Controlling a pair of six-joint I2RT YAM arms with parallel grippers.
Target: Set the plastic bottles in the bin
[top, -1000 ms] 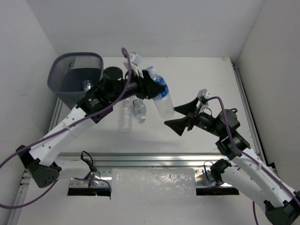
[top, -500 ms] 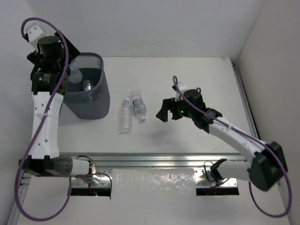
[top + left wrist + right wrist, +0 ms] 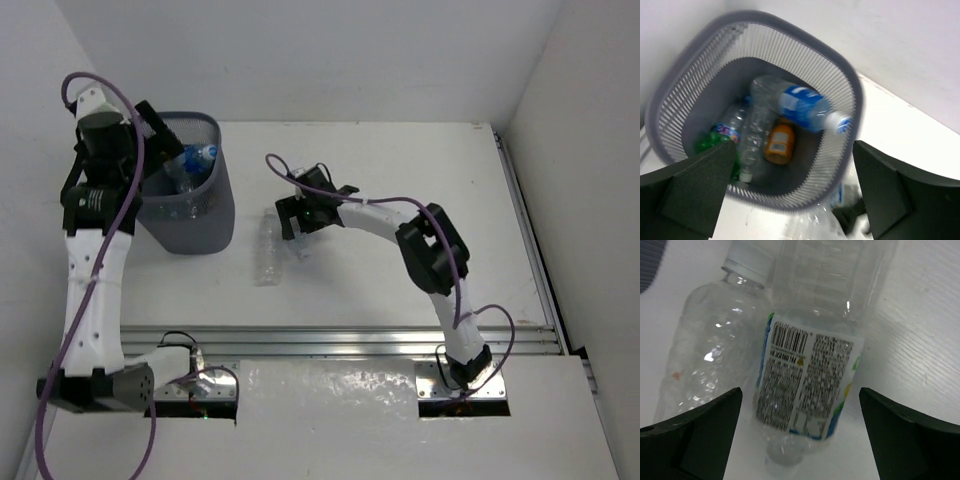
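Left pincer, right pincer spread | bin 1 | outside bottles 2

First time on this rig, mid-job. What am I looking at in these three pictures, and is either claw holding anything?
Two robot arms, each ending in a two-finger gripper, stand at the near edge of a white table. The overhead picture looks down from behind them; the other two come from a camera on each wrist. The left gripper hangs open over the wire-mesh bin, which holds several bottles, among them a blue-labelled bottle and an orange bottle. The right gripper is open above two bottles lying on the table: a labelled bottle and a clear bottle. Neither holds anything.
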